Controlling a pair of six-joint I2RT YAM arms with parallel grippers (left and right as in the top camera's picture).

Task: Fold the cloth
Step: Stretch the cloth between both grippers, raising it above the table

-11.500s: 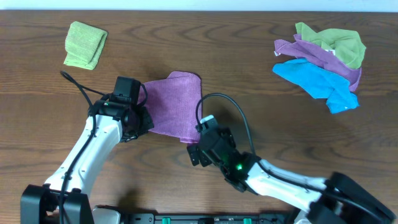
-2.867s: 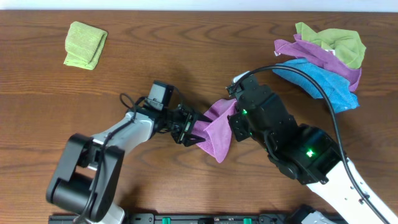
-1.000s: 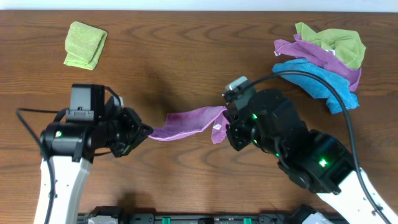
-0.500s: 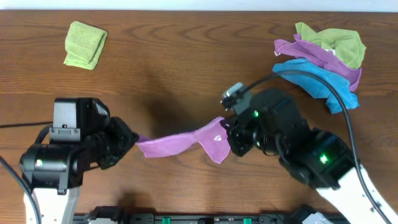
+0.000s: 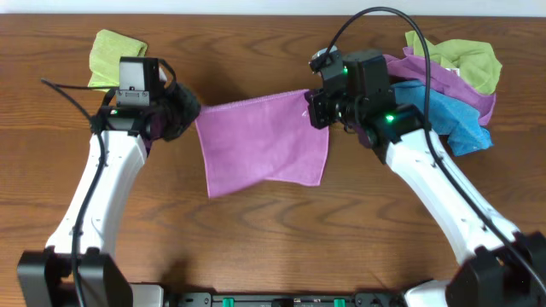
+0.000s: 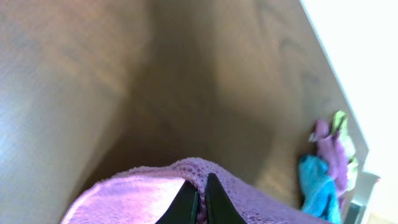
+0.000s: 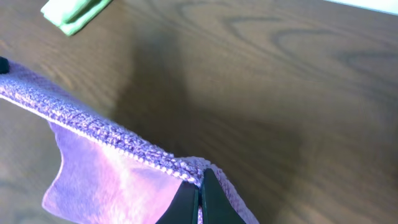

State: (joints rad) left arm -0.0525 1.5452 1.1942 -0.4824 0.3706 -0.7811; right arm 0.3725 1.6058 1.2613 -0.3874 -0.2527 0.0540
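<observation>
Purple cloth (image 5: 263, 145) hangs spread mid-table, lower hem nearest, its left corner lowest; can't tell if the hem touches the wood table (image 5: 256, 247). Top edge pulled taut betw. both arms: left gripper (image 5: 189, 113) pinched tight on top-left corner, right gripper (image 5: 312, 107) clamped on top-right corner. Far left: folded green cloth (image 5: 107, 60). Far right: heap of green, purple & blue cloths (image 5: 448, 81).
</observation>
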